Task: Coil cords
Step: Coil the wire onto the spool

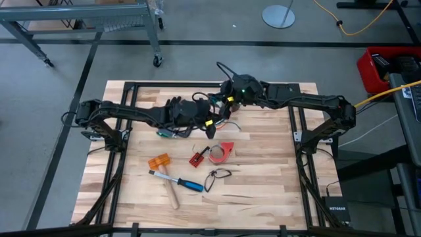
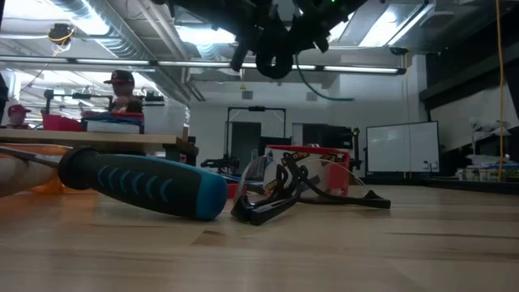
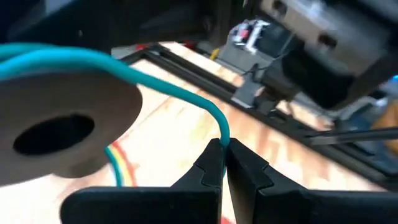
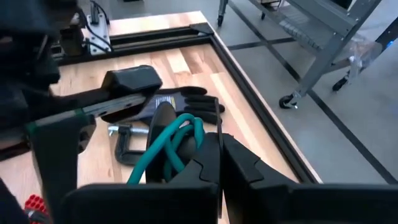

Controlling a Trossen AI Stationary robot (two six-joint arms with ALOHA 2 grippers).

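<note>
A teal cord (image 3: pixel 155 78) is up in the air between my two grippers over the table's far middle. My left gripper (image 3: pixel 224 149) is shut on one strand of it. Loops of the same cord (image 4: pixel 177 146) curve just in front of my right gripper (image 4: pixel 220 142), which is also shut. In the high view my left gripper (image 1: pixel 212 124) and my right gripper (image 1: pixel 225 104) stand close together. A strip of thin multicoloured wires (image 3: pixel 118 169) shows below the teal strand. In the low view a dark ring (image 2: pixel 276 61) hangs under the grippers. My left gripper pinches a single strand of the teal cord (image 3: pixel 222 134) between its two fingertips. The strand arches away from the tips, clear of the table. My right gripper is shut where the teal loops (image 4: pixel 163 167) run down behind one finger (image 4: pixel 196 168), which hides the contact. The loops are off the table.
A black glove (image 4: pixel 183 99) and a C-clamp (image 4: pixel 124 149) lie under the arms. Nearer the front are a red tape roll (image 1: pixel 222 151), a red connector (image 1: pixel 196 158), an orange block (image 1: pixel 158 161), a blue-handled tool (image 1: pixel 187 184) and a pair of black-framed glasses. A brownish holed disc (image 3: pixel 62 130) is close by.
</note>
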